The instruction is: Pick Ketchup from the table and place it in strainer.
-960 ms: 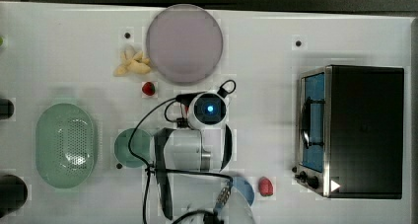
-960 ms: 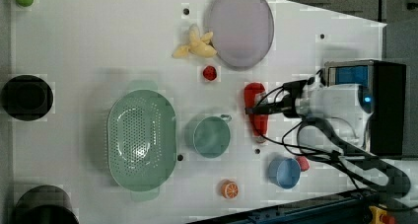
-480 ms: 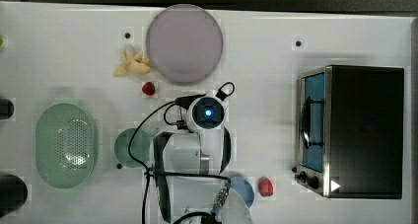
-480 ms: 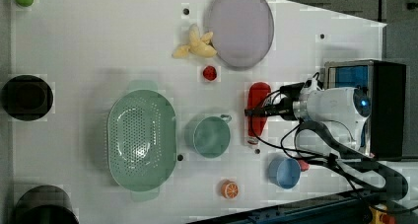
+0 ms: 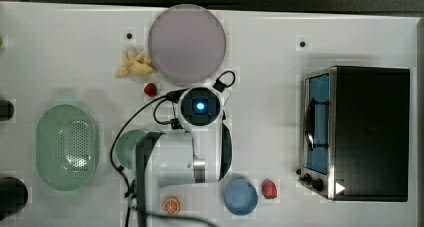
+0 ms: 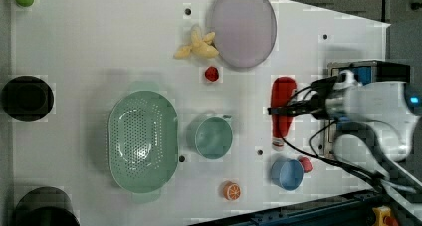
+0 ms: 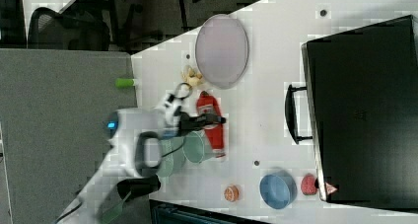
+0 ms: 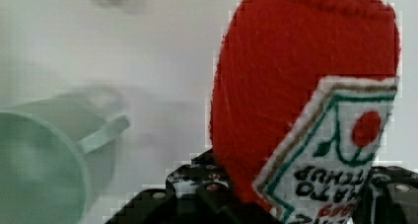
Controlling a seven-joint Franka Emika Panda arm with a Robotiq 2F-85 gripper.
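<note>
Far on the left view's left, the pale green strainer (image 6: pixel 143 141) lying flat on the white desk (image 6: pixel 99 47), nothing inside it. Just right of it, a small green cup (image 6: pixel 213 137) with a handle; below, an orange slice (image 6: pixel 231 190). Up top, yellow pieces (image 6: pixel 196 44) beside a lilac plate (image 6: pixel 243 27), with a strawberry (image 6: pixel 212 73) underneath. Further right, the ketchup bottle (image 6: pixel 282 104) stretched lengthwise above the desk, white cap toward the blue bowl (image 6: pixel 287 173), well apart from the strainer. Clamped across its middle, the black hand (image 6: pixel 284 109), fingers (image 8: pixel 197 192) pressed on either side of the red body in the wrist view, label (image 8: pixel 335 150) facing the camera. At the far right, a black oven (image 5: pixel 367 132).
</note>
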